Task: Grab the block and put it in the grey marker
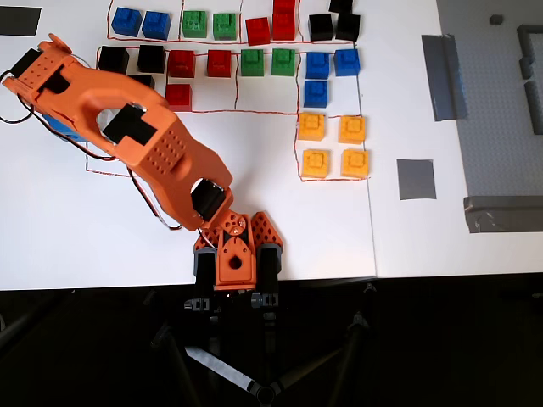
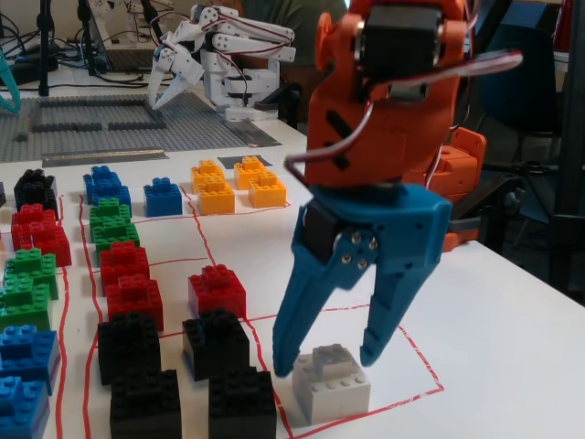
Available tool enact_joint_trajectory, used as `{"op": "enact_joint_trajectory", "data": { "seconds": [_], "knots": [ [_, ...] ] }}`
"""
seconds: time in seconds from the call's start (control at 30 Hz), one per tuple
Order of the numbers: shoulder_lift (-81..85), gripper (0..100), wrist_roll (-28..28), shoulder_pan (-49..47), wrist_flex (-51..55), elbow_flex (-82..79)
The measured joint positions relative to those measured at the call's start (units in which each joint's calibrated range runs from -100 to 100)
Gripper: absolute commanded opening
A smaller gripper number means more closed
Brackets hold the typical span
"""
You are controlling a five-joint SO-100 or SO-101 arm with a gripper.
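Your jaws (image 2: 331,364) stand wide, straddling the white block (image 2: 331,384) on the bench (image 2: 512,338). Lower squarely until both tips flank its sides, then close gently.

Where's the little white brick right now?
In the fixed view the white block sits at bottom centre on the table, between the open blue fingers of the gripper, right of a black brick.

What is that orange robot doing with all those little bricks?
The orange arm's blue tool hangs open right over the white block, one finger on each side, not gripping it yet. The block sits on the table beside black bricks. The grey marker across the table has nothing on it.
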State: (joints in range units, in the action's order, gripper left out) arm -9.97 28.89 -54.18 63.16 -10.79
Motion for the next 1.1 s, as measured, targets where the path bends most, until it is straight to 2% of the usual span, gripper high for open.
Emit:
{"op": "enact_joint_trajectory", "data": {
  "seconds": [0.43, 0.7, 0.83, 1.1],
  "knots": [
    [-4.4, 28, -1.6, 0.0, -1.4, 1.8],
    [-6.4, 15, -2.8, 0.0, -1.8, 4.5],
    [-6.7, 1, -3.5, 0.1, -1.8, 4.6],
    [-7.3, 0, -5.2, 0.1, -1.6, 5.4]
  ]
}}
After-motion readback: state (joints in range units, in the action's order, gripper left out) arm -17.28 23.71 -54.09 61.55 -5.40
